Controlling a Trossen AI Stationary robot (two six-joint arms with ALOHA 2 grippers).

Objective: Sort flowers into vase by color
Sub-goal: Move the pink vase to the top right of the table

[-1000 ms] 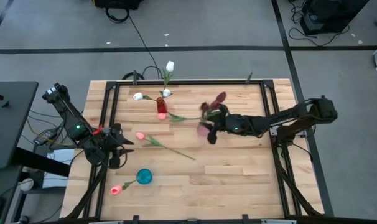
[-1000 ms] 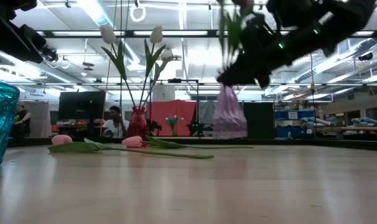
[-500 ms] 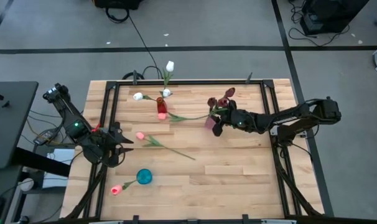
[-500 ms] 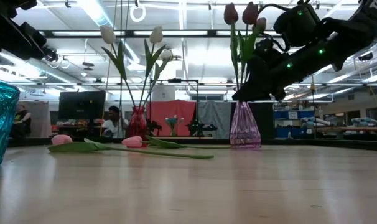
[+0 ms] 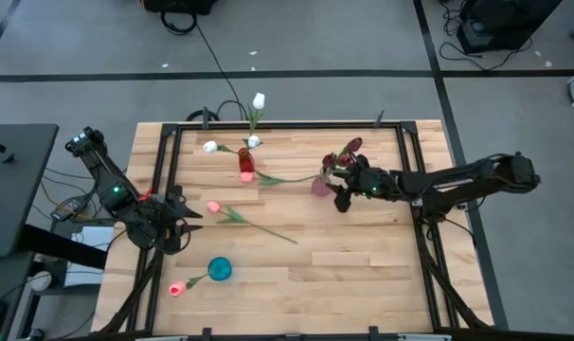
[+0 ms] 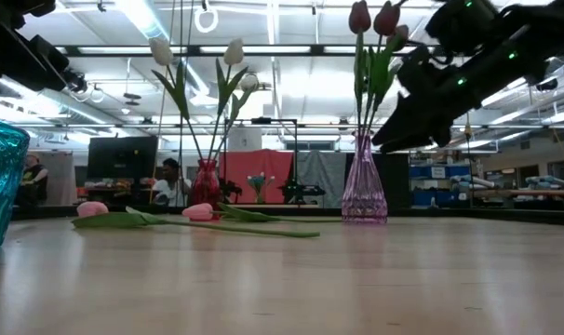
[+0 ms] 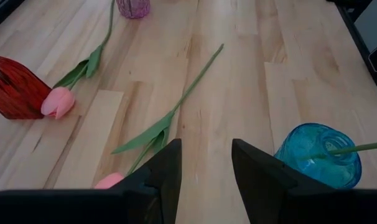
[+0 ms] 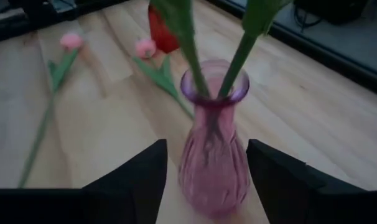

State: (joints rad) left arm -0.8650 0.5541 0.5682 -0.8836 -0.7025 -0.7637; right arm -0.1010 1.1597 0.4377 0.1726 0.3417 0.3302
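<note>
A purple glass vase (image 5: 320, 184) (image 8: 213, 155) stands upright on its base at the table's middle right and holds dark maroon tulips (image 6: 373, 19). My right gripper (image 5: 338, 192) (image 8: 205, 149) is open just to its right; the fingers stand on either side of the vase without touching it. A red vase (image 5: 246, 167) toward the far edge holds white tulips (image 5: 259, 100). A blue vase (image 5: 219, 269) near the left front holds one pink tulip (image 5: 176, 288) that leans over its rim. Two pink tulips (image 5: 214, 206) (image 7: 58, 102) lie flat on the table. My left gripper (image 5: 178, 223) (image 7: 204, 180) waits open at the left edge.
A black metal frame (image 5: 169, 161) runs around the table top. The loose pink tulip's long stem (image 7: 195, 81) lies slantwise across the middle. The second loose stem runs from the red vase toward the purple vase. Bare wood (image 5: 363, 265) lies at the near right.
My right gripper carried the purple vase, lifted and tilted, a little toward the far right, set it upright on the table, let it go and drew back toward the right edge. The vase now stands on its own with the maroon tulips upright.
</note>
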